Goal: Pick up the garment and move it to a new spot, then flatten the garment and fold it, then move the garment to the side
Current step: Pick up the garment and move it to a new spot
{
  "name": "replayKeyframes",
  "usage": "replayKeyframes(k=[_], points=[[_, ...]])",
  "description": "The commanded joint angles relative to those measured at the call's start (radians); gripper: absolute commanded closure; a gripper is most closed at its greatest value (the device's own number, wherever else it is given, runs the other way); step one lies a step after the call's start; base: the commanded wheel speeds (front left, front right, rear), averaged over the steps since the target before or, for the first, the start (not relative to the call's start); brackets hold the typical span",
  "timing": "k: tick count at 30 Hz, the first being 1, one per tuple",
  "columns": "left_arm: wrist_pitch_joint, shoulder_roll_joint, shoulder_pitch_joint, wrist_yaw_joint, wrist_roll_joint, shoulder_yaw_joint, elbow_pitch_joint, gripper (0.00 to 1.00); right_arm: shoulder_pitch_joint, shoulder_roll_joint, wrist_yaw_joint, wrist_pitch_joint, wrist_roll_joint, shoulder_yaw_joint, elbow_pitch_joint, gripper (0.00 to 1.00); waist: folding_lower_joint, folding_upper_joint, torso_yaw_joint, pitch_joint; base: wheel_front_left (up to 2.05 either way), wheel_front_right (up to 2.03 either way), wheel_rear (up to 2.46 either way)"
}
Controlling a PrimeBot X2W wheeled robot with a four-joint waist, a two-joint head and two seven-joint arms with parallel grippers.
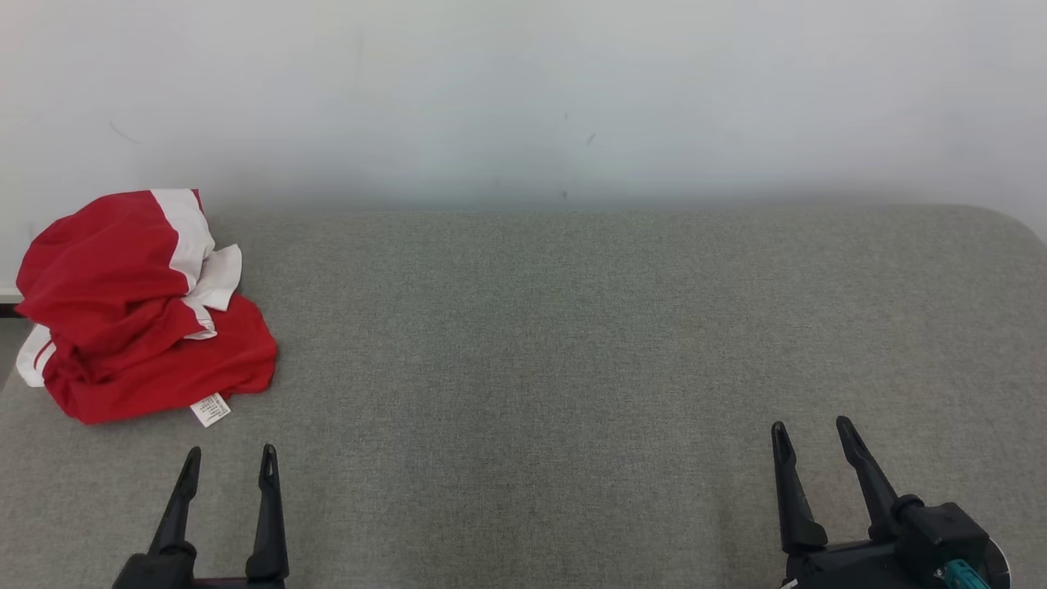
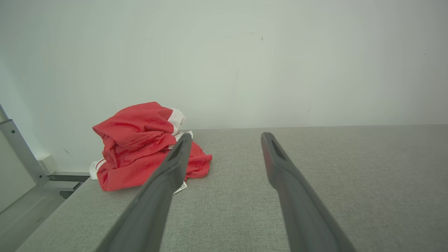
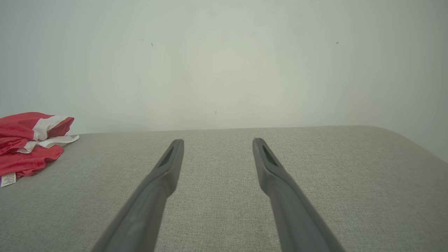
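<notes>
At far left of the grey table (image 1: 572, 327), against the wall (image 1: 523, 82), the red-and-white garment (image 1: 139, 311) lies crumpled, its label (image 1: 211, 409) at the near edge. Left gripper (image 1: 228, 462) sits near it, fingers apart, nothing held. Right gripper (image 1: 810, 433) is well apart from it, fingers likewise apart, nothing held. Step in hand, as judged: first pick-up. Advice: approach with the left gripper, pinch a raised top fold rather than the flat hem, close fully before lifting, and carry toward the bare middle of the table.
</notes>
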Motion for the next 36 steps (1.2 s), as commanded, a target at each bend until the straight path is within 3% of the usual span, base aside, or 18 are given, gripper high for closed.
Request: replayKeyframes(k=[1,14,36], points=[[-0.004,-0.003,0.008,-0.003,0.0,0.002,0.002,0.0,0.009,0.0,-0.002,-0.001,0.006,0.001,-0.003,0.0,0.0,0.0,0.001,0.001,0.0,0.0,0.0],[-0.004,0.0,-0.009,-0.003,0.003,0.003,0.017,0.0,0.01,0.0,-0.002,-0.007,0.014,0.013,0.006,0.0,0.0,0.0,0.07,0.005,0.0,0.0,0.0],[-0.004,0.014,0.012,0.009,-0.006,0.01,0.04,0.0,0.028,0.0,-0.002,-0.008,0.018,0.027,0.018,0.0,0.0,0.0,0.396,-0.008,0.0,0.0,0.0]])
